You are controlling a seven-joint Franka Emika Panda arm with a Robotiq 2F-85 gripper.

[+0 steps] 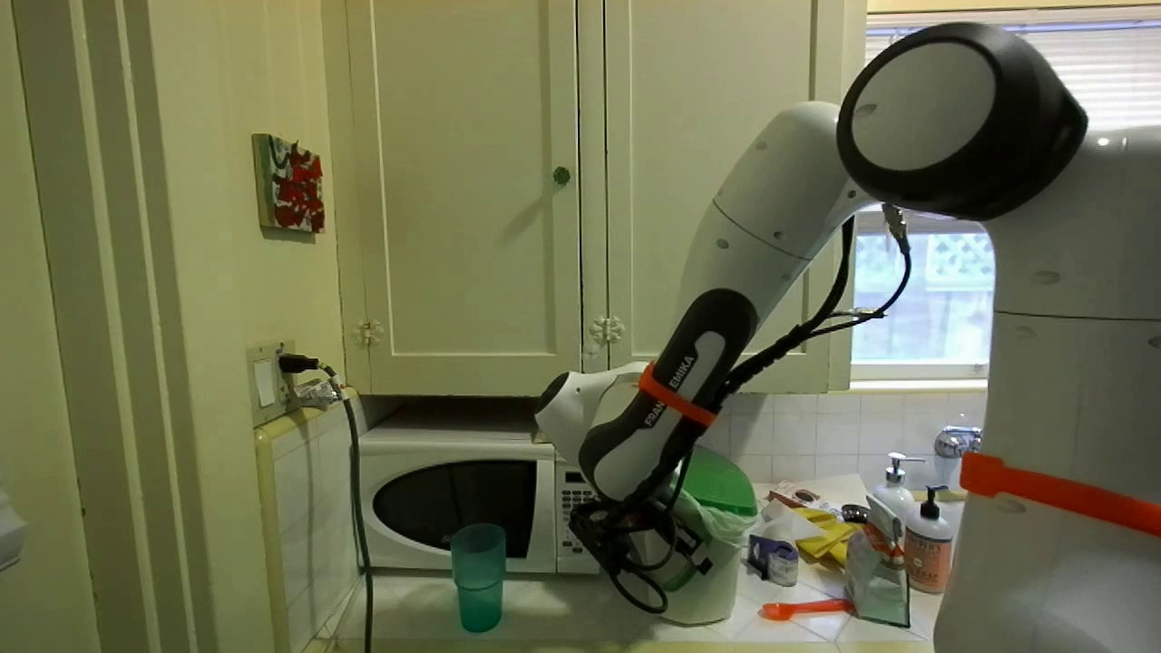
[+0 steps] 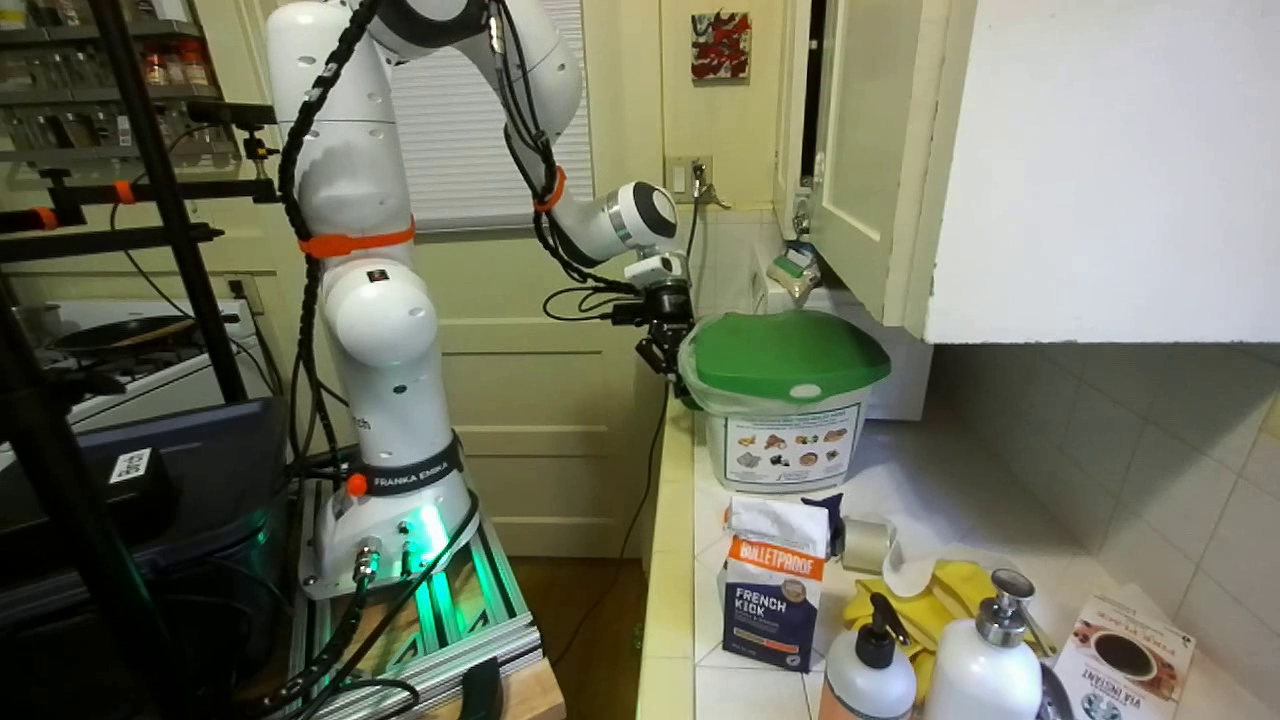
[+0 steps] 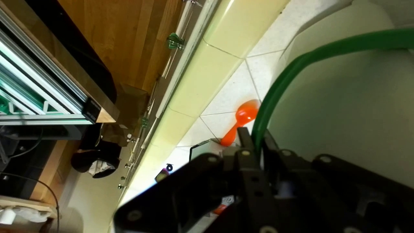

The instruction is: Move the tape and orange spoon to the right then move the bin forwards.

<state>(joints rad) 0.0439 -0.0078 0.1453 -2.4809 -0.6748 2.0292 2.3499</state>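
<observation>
"Reading anything off that arm (image 1: 771, 199) in an exterior view?"

"FRANKA EMIKA, partly under one of two orange straps (image 1: 676, 395). On the counter (image 1: 562, 608) I count one teal cup (image 1: 479, 580), one microwave (image 1: 453, 499), two pump bottles (image 1: 929, 549) and one bin (image 1: 721, 585), pale with a green lid (image 1: 723, 485)."

"And the orange spoon (image 1: 803, 609)?"

"Just one, lying flat between the bin and the coffee bag (image 1: 878, 589)."

"In an exterior view I also get BULLETPROOF and FRENCH KICK off that one bag, VIA INSTANT off a flat packet (image 2: 1125, 660), FRANKA EMIKA off the robot's base (image 2: 395, 525)."

"What about the bin's sticker (image 2: 797, 447)?"

"Eight little pictures in two rows; the lettering is too small for me. One tape roll (image 2: 866, 545) rests on the counter near the bin, on the side towards the bag."

"Then the wrist view: what has the gripper (image 3: 257, 137) got?"

"Its two fingers (image 3: 245, 139) are drawn in narrow on the bin's green handle (image 3: 282, 81), which runs between their tips. The spoon lies on the counter beyond them, bowl end towards the bin."
</observation>
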